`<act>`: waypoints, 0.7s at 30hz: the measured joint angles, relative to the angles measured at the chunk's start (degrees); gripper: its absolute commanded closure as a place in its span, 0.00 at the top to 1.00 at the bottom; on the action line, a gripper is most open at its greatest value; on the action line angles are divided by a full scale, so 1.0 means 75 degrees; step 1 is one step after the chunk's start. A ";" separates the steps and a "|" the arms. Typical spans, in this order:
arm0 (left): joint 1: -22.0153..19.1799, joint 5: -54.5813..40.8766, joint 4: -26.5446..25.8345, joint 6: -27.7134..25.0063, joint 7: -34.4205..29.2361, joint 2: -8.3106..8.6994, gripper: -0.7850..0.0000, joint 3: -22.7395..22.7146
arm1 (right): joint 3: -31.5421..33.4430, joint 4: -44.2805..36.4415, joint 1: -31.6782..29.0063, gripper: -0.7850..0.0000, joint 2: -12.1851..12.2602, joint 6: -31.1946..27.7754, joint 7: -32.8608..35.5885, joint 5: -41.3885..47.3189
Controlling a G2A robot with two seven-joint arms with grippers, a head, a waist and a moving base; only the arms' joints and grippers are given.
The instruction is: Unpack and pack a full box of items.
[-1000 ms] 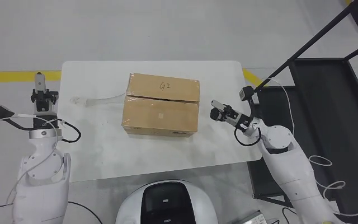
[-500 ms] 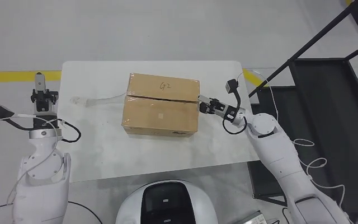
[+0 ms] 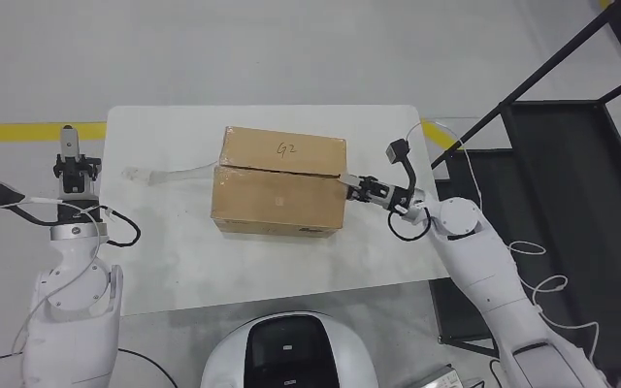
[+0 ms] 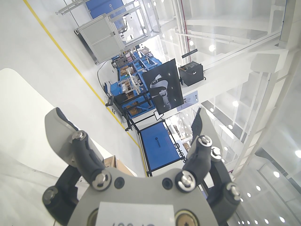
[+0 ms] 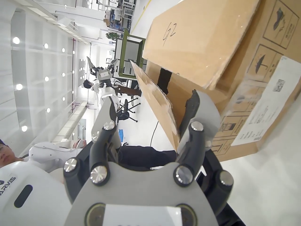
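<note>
A brown cardboard box (image 3: 279,184) lies in the middle of the white table (image 3: 165,262), its two top flaps meeting along the middle. My right gripper (image 3: 349,183) is at the box's right end. In the right wrist view this gripper (image 5: 152,109) is open, with the raised edge of the near flap (image 5: 157,104) between its fingers and close to one fingertip (image 5: 195,102). The far flap (image 5: 197,36) bears handwriting. My left gripper (image 3: 70,155) stands at the table's left edge, away from the box; its fingers (image 4: 58,121) are spread open on nothing.
A clear strip of tape (image 3: 170,175) lies on the table left of the box. A black metal rack (image 3: 553,194) stands beyond the table's right edge. A label (image 5: 265,109) is stuck on the box's end face.
My right arm has swung left from beside the table's right edge to the box's right end, and its fingers now straddle the near flap's edge. The left arm has not moved.
</note>
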 measured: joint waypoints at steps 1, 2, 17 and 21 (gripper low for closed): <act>0.0000 0.0000 0.0000 0.0000 0.0000 0.0000 1.00 0.0000 | 0.0025 -0.0059 -0.0024 0.68 0.0011 -0.0086 0.0091 -0.0011; 0.0000 0.0000 0.0000 0.0000 0.0000 0.0000 1.00 0.0000 | 0.0055 -0.0125 -0.0049 0.65 0.0023 -0.0173 0.0182 -0.0006; 0.0000 0.0000 0.0000 0.0000 0.0000 0.0000 1.00 0.0000 | 0.0751 -0.1399 -0.0721 0.80 0.0323 -0.0438 0.2311 0.0579; 0.0000 0.0000 0.0000 0.0000 0.0000 0.0000 1.00 0.0000 | 0.0699 -0.1490 -0.0943 0.68 0.0368 -0.0140 0.2478 0.0393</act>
